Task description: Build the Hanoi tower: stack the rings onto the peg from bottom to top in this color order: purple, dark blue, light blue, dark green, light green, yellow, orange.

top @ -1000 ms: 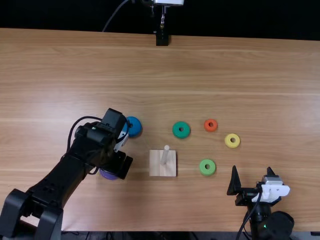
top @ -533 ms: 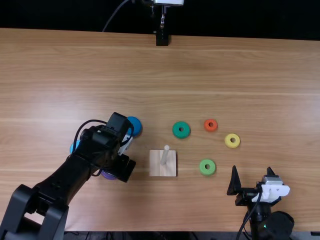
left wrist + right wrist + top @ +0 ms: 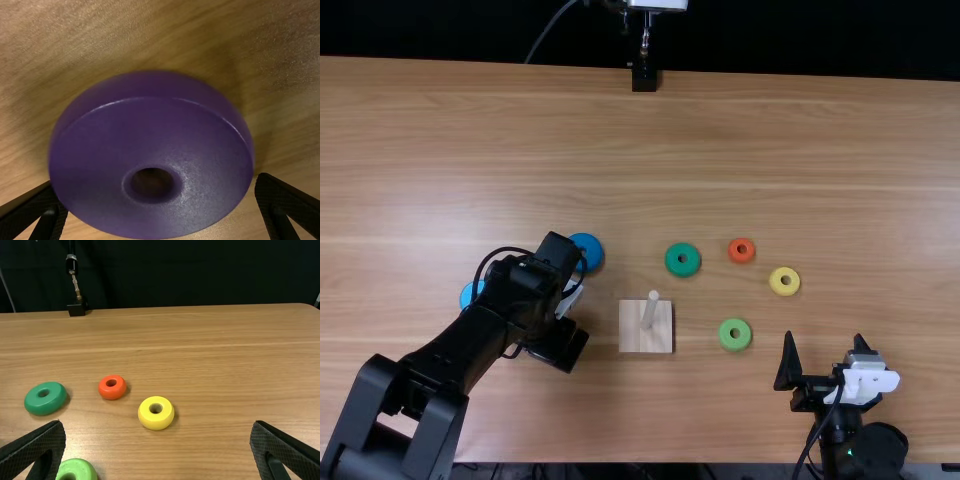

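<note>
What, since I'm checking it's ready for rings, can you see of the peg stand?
The peg stand is a pale, squarish block, apparently wood, lying flat on the table. A slim, light, round-topped peg rises from it, bearing no ring. In the top view it sits left of the light green ring, touching only the table.

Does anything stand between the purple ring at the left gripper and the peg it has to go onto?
Nothing visible does. In the top view, tabletop separates the left gripper, where the purple ring is, from the peg. The dark blue ring lies farther up, off that line.
</note>
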Motion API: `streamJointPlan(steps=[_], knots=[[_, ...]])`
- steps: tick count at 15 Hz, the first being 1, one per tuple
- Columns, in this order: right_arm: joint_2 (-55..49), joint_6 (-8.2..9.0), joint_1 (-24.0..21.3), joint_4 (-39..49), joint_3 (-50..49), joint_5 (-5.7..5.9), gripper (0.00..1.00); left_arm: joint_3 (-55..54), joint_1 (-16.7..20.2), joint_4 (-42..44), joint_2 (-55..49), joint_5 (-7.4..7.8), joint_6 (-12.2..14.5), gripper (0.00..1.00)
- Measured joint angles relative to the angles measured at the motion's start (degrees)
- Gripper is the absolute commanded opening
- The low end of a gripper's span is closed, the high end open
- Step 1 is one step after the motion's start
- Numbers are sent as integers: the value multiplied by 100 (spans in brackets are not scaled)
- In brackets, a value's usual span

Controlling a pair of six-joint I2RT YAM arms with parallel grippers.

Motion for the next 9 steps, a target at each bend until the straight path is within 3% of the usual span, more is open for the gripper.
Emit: streamJointPlan(steps=[9], knots=[[0,0,0,0,0,-2,100,13,0,-9,26,-42,-2,100]])
